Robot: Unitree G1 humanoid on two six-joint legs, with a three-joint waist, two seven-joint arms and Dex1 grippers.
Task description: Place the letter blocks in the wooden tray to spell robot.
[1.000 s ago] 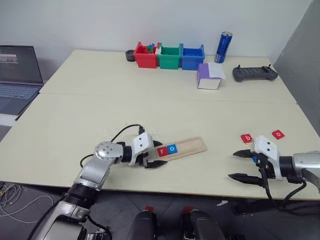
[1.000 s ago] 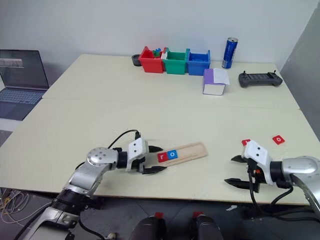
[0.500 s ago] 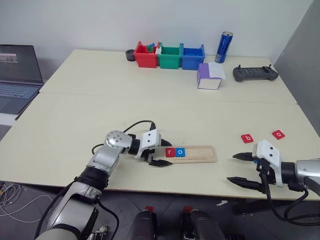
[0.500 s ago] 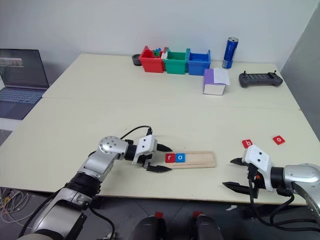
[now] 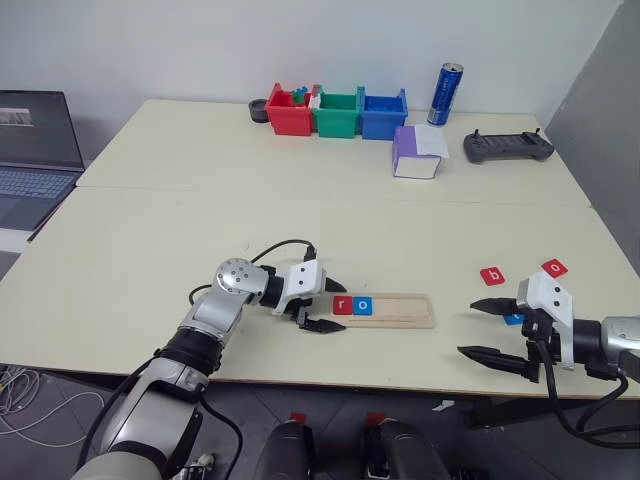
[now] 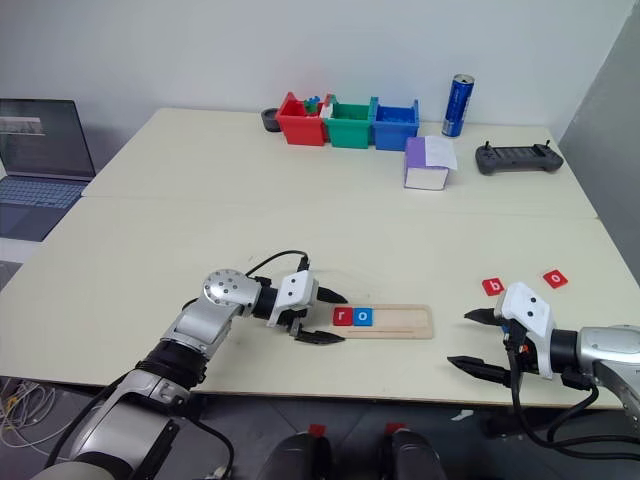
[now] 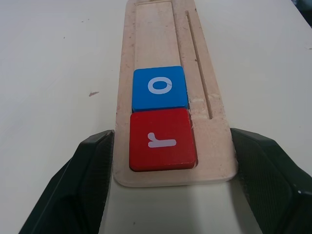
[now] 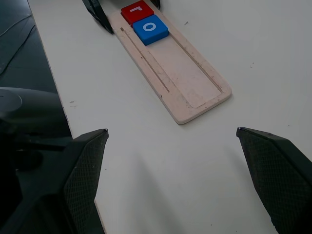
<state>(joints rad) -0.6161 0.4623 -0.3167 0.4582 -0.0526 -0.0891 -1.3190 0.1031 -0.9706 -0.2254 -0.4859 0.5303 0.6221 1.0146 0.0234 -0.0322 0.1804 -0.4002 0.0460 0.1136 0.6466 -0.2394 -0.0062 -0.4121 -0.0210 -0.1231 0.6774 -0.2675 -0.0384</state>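
**Two letters seated, three to go**

From where I stand, the left gripper (image 5: pixel 322 306) sits at the tray's 9 o'clock end, one black finger on either side of the wood. The fingers look to flank the wooden tray (image 5: pixel 400 311) rather than pinch it; in the left wrist view a sliver of table shows beside at least one of them, so I cannot tell whether they grip or have let go. Inside the tray the red r block (image 5: pixel 342 305) lies at that end and the blue o block (image 5: pixel 362 306) touches it on its 3 o'clock side, the rest of the groove bare

Further along, the red b block (image 5: pixel 492 276) lies on the table with the red o block (image 5: pixel 555 267) at its 3 o'clock, and a blue tile (image 5: pixel 513 319), its letter hidden, peeks out under the right arm. The right gripper (image 5: pixel 486 330) hovers at 6 o'clock of the b, its fingers spread wide with nothing between them

I judge the step in hand to be fetching the b: the right gripper needs to reach to 12 o'clock, lower over that tile and close on its edges, then carry it beside the blue o
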